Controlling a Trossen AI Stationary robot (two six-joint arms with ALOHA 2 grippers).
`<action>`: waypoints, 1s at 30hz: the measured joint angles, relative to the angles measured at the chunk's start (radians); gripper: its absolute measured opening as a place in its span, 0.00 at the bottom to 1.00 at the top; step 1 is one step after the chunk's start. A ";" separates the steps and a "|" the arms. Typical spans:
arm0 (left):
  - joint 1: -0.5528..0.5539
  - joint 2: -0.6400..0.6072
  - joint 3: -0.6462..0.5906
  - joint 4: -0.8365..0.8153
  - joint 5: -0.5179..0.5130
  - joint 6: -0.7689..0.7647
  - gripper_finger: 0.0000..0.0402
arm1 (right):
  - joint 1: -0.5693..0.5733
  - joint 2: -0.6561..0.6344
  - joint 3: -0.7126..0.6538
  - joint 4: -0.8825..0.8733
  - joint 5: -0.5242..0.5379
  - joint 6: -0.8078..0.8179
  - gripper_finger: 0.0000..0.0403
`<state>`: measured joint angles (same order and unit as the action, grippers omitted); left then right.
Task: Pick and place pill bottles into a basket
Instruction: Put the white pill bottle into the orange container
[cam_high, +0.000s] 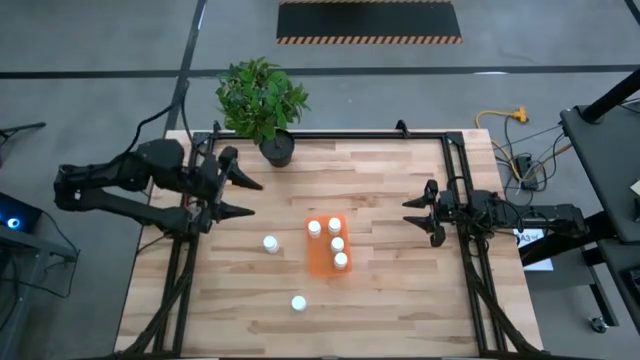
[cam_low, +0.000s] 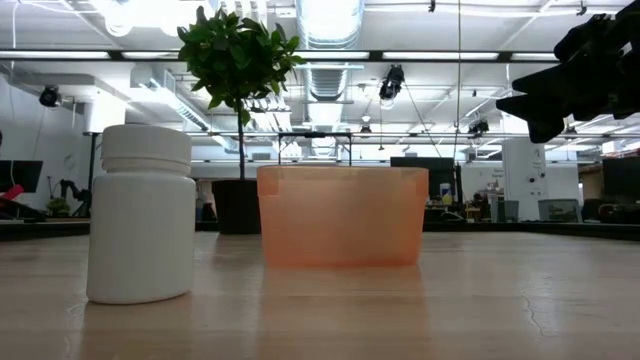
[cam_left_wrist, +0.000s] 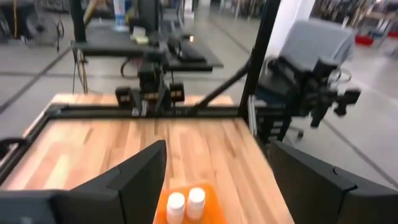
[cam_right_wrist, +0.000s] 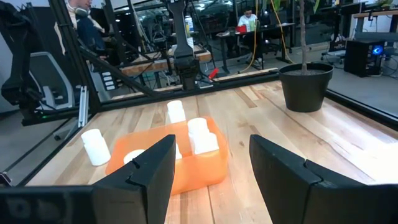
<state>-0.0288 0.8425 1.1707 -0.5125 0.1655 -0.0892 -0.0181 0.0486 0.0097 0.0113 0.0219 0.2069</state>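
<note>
The orange basket (cam_high: 328, 246) sat near the middle of the worktop (cam_high: 400, 290); in the high view three white-capped pill bottles showed inside it or at its rim, one at the far end (cam_high: 315, 228), one in the middle (cam_high: 337, 243) and one at the near end (cam_high: 341, 260); a fourth cap (cam_high: 334, 225) lay at the basket's far edge, and whether that bottle stood inside or just beyond the wall could not be told from above. Two bottles were plainly outside: one (cam_high: 270, 243) stood upright on the boards to the left of the basket, apart from it; the other (cam_high: 298, 303) stood nearer the front edge, well apart from the basket, and filled the low view as a large white bottle (cam_low: 140, 215) in front of the basket (cam_low: 342, 215).

The left gripper (cam_high: 240, 197) hung above the left part of the worktop near the potted plant (cam_high: 262, 100), its jaws spread wide and holding nothing; the right gripper (cam_high: 418, 216) hung over the right part, its jaws likewise parted and empty, pointing toward the basket.

By my reckoning the task was a little past half done; three or four bottles were in, and at least two remained to be fetched; the nearer candidate for the left arm seemed to be the bottle left of the basket.
</note>
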 joint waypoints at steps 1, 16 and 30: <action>0.000 0.014 0.015 -0.022 0.000 0.001 0.67 | 0.000 0.000 0.000 0.000 0.000 0.000 0.48; 0.001 0.224 0.112 -0.198 -0.027 0.089 0.67 | 0.000 0.000 0.000 0.000 0.000 0.000 0.48; 0.000 0.309 0.128 -0.275 -0.129 0.042 0.67 | 0.000 0.000 0.000 0.000 0.000 0.000 0.48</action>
<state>-0.0288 1.1518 1.2984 -0.7875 0.0370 -0.0471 -0.0178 0.0486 0.0097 0.0113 0.0216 0.2066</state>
